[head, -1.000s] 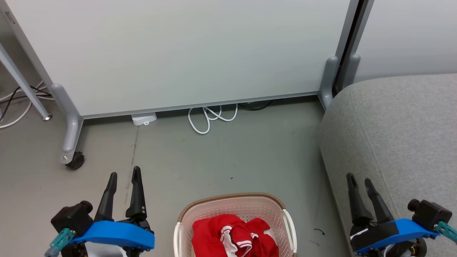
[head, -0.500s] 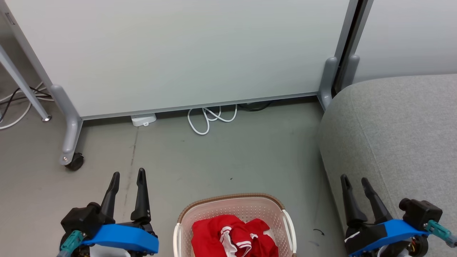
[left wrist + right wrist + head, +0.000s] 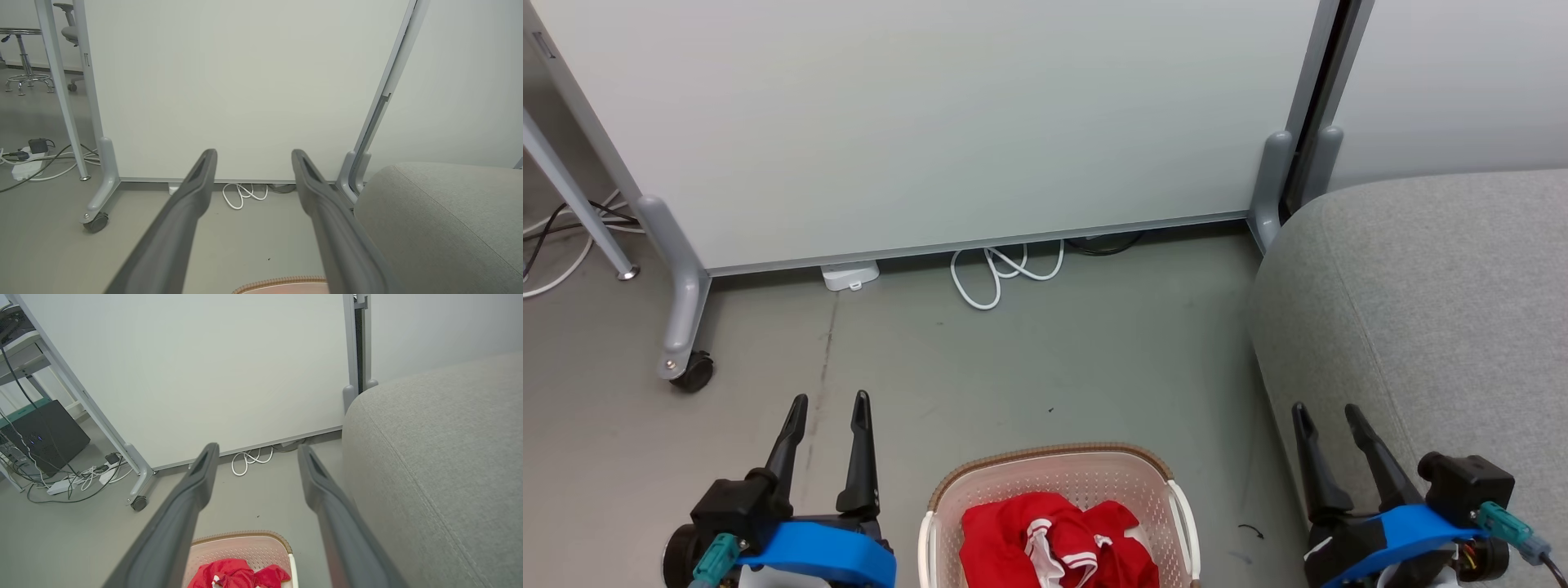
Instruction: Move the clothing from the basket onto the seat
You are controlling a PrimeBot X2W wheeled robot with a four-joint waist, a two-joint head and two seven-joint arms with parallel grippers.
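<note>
Clothing point(image 3: 1049, 543): crumpled bright red soft fabric, white stripes and trim, heaped inside basket point(image 3: 1054, 452). Basket: cream perforated plastic, rounded corners, brown woven-look rim, white side handles, on smooth grey floor point(image 3: 1045, 359). Seat point(image 3: 1437, 294): light grey woven cushion, rounded edge, right of basket, apart. Left gripper point(image 3: 829, 400), right gripper point(image 3: 1325, 408): long dark tapered fingers spread, empty, flanking basket.

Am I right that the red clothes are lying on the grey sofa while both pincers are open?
No. The red clothes are in the basket, not on the grey sofa; the head view shows it. The left pincer and right pincer are open.
</note>
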